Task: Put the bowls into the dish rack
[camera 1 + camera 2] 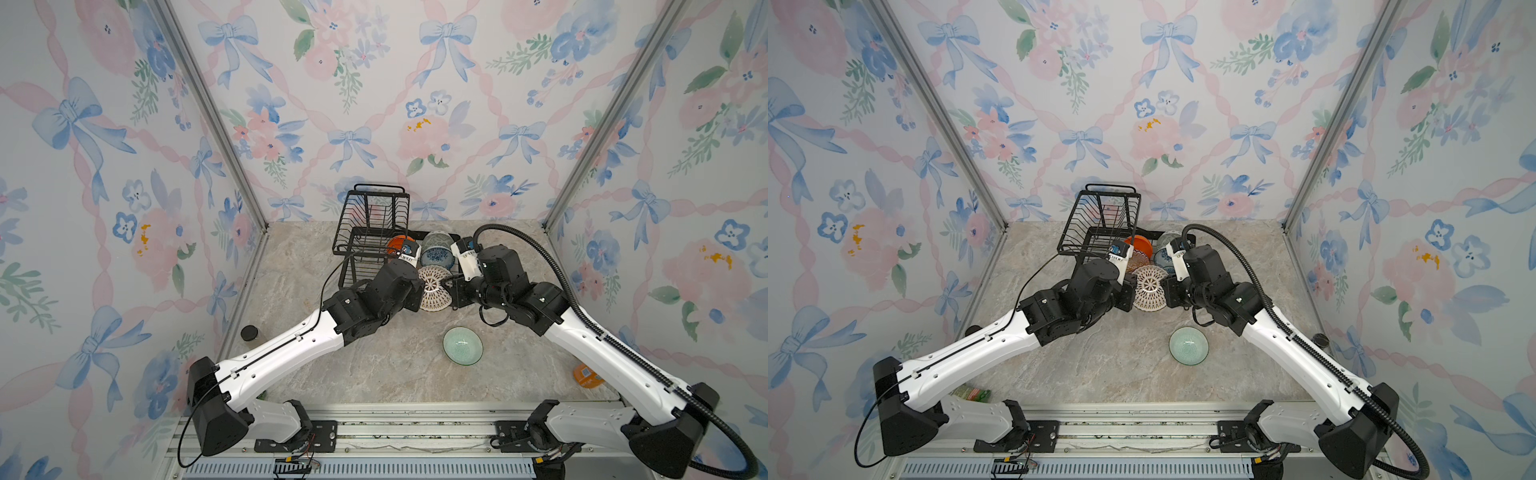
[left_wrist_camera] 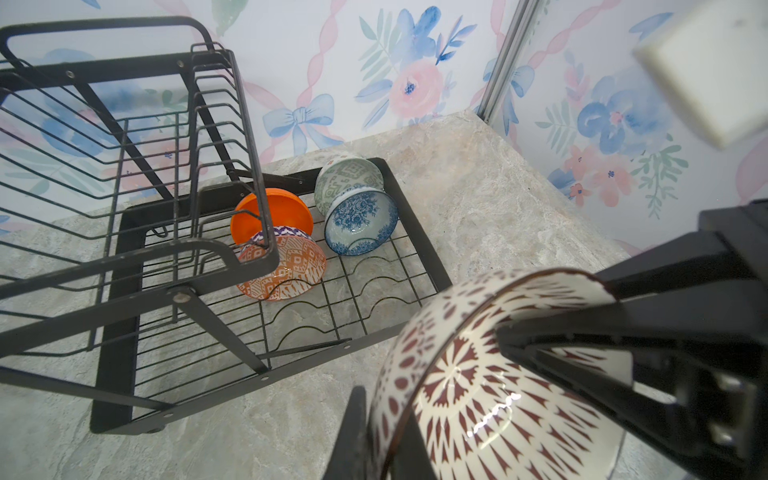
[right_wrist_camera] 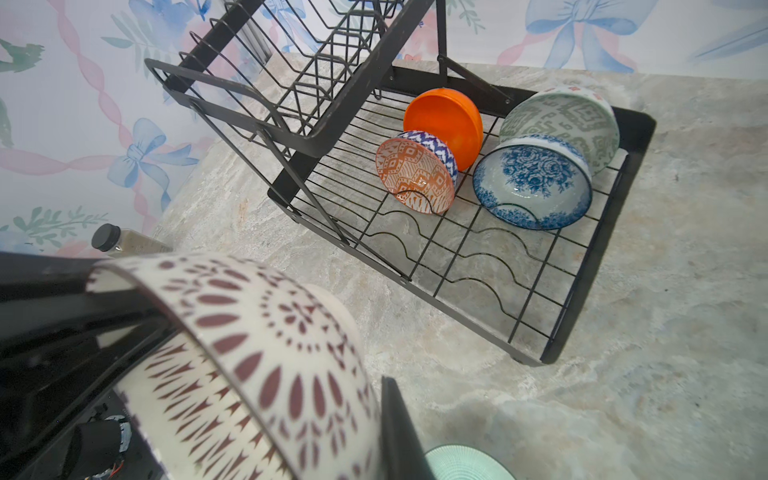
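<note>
The right pincer (image 1: pixel 449 286) clamps one rim of the lattice bowl (image 1: pixel 434 291) beside the rack (image 3: pixel 623 166), while the left pincer (image 1: pixel 420 291) straddles the opposite rim, grip impossible to judge.

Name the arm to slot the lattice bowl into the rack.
Right, probably. The left arm and right arm both reach the lattice bowl, but the dish rack's raised basket overhangs the left side; free slots near the blue floral bowl lie rightward.

Bright, even, diffuse light; shadows on the desk (image 1: pixel 374 374) stay faint. Wrist views blur the near bowl (image 3: pixel 249 353), glare glinting inside. Both top views stretch toward 3 and 9 o'clock.
</note>
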{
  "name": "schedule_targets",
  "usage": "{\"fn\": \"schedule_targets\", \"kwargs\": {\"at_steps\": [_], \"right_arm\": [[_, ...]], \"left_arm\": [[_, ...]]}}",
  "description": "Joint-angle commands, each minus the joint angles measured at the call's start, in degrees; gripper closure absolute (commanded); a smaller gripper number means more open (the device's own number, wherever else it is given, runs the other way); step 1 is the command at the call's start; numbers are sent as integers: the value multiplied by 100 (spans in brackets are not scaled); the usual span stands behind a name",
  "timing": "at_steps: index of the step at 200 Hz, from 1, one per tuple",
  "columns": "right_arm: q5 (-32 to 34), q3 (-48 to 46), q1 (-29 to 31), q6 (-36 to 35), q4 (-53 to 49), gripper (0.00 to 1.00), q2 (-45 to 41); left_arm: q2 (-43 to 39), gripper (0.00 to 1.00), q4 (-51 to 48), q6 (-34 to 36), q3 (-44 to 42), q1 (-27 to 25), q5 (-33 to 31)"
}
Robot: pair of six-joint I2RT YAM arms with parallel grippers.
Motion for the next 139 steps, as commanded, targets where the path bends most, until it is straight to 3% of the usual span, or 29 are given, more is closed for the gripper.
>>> {"fn": "schedule_targets", "kwargs": {"at_steps": [1,20,72,139], "right_arm": [[246,322,21,-209,37,100,75],[450,433,21,-382,-36,100,123],[1224,130,90,-1474,617,100,13],[1707,-950,191,-3076,2835,100,148]], "left_arm": [[-165,68,202,82,-18,-13,183],[-336,46,191,137,-135,-4,251],[-1065,3,181,116,-736,286,915],[-1553,2,-201,181,-1029,940,1648]]}}
